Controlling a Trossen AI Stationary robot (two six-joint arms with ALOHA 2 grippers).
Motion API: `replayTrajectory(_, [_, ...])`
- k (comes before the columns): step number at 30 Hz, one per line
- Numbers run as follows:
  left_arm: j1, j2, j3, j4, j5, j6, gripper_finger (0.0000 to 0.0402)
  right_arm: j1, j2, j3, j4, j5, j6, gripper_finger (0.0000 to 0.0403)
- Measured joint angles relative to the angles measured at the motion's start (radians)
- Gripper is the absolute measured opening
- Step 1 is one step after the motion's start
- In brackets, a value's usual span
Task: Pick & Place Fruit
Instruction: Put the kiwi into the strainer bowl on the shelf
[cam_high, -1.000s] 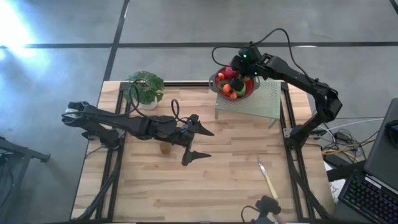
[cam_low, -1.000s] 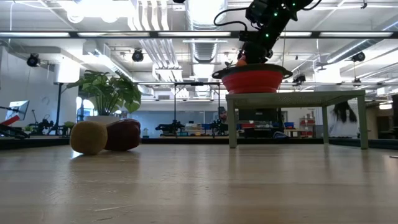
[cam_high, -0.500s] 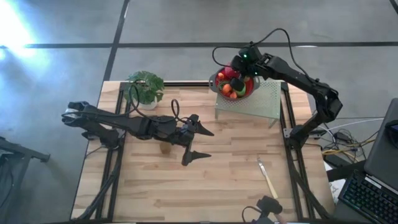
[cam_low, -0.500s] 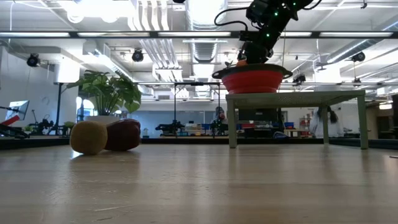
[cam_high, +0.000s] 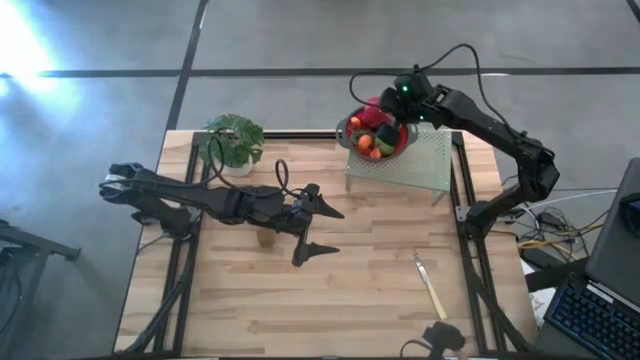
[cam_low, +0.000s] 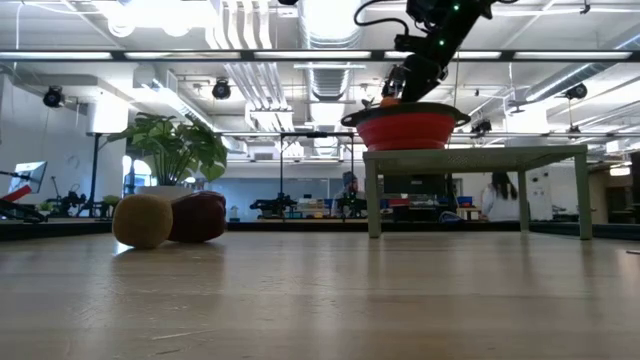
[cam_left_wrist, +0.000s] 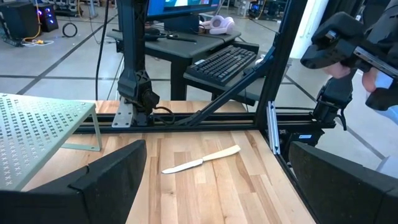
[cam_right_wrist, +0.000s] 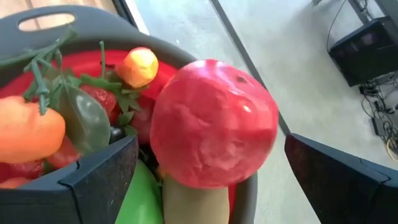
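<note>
A red bowl (cam_high: 345, 131) (cam_low: 410, 128) stands on a perforated green stand (cam_high: 415, 165) at the table's far right and holds several fruit. A big magenta-red fruit (cam_right_wrist: 211, 124) (cam_high: 371, 113) rests on top of the others. My right gripper (cam_high: 386, 114) (cam_right_wrist: 211, 171) hovers open just above the bowl, its fingers on either side of that fruit and clear of it. A tan fruit (cam_low: 142, 221) (cam_high: 265, 238) and a dark red fruit (cam_low: 200, 216) lie on the table by my left arm. My left gripper (cam_high: 338, 230) (cam_left_wrist: 217, 186) stands open and empty over mid-table.
A potted plant (cam_high: 233, 140) stands at the far left. A pale-handled knife (cam_high: 432, 290) (cam_left_wrist: 200, 160) lies near the table's right front. At the near edge a person's hands hold a dark device (cam_left_wrist: 336, 43). Bare wood lies across the near half of the table.
My right gripper has risen a little from the bowl and drawn back toward the table's right edge. The magenta-red fruit stays in the bowl on top of the others.
</note>
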Motion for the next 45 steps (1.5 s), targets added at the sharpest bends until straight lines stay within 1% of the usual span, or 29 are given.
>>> replayTrajectory(12, [0.002,0.000,0.000,0.000,0.000,-0.001,0.0399,0.001,-0.046,0.000,-0.119,-0.003,-0.012,0.0400])
replayTrajectory(16, [0.002,0.000,0.000,0.000,0.000,-0.002,0.0399,0.007,-0.087,0.000,-0.196,-0.030,0.015,0.0400])
replayTrajectory(19, [0.002,0.000,0.000,0.000,0.000,-0.002,0.0399,0.010,-0.129,0.000,-0.270,-0.106,0.046,0.0400])
replayTrajectory(23, [0.002,0.000,0.000,0.001,0.000,-0.003,0.0399,0.010,-0.191,-0.010,-0.338,-0.255,0.101,0.0400])
replayTrajectory(25, [0.002,0.000,0.000,0.001,0.000,-0.003,0.0399,0.019,-0.226,-0.025,-0.338,-0.322,0.124,0.0400])
replayTrajectory(27, [0.002,0.000,0.000,0.000,0.000,-0.003,0.0399,0.037,-0.261,-0.046,-0.336,-0.351,0.141,0.0400])
replayTrajectory(32, [0.002,0.000,0.000,-0.001,0.000,-0.003,0.0399,0.119,-0.354,-0.143,-0.287,-0.342,0.169,0.0400])
replayTrajectory(35, [0.002,0.000,0.000,-0.043,0.016,-0.003,0.0399,0.174,-0.409,-0.221,-0.225,-0.341,0.198,0.0400])
replayTrajectory(38, [0.002,0.000,0.000,-0.139,0.017,-0.026,0.0399,0.223,-0.454,-0.295,-0.183,-0.323,0.222,0.0400])
replayTrajectory(41, [0.000,0.000,0.000,-0.269,0.016,-0.076,0.0399,0.271,-0.490,-0.360,-0.164,-0.258,0.245,0.0400])
replayTrajectory(43, [-0.008,0.000,0.000,-0.368,-0.007,-0.108,0.0399,0.304,-0.508,-0.398,-0.161,-0.209,0.256,0.0400])
replayTrajectory(45, [-0.022,0.000,0.000,-0.461,-0.055,-0.136,0.0399,0.337,-0.521,-0.431,-0.160,-0.177,0.274,0.0400])
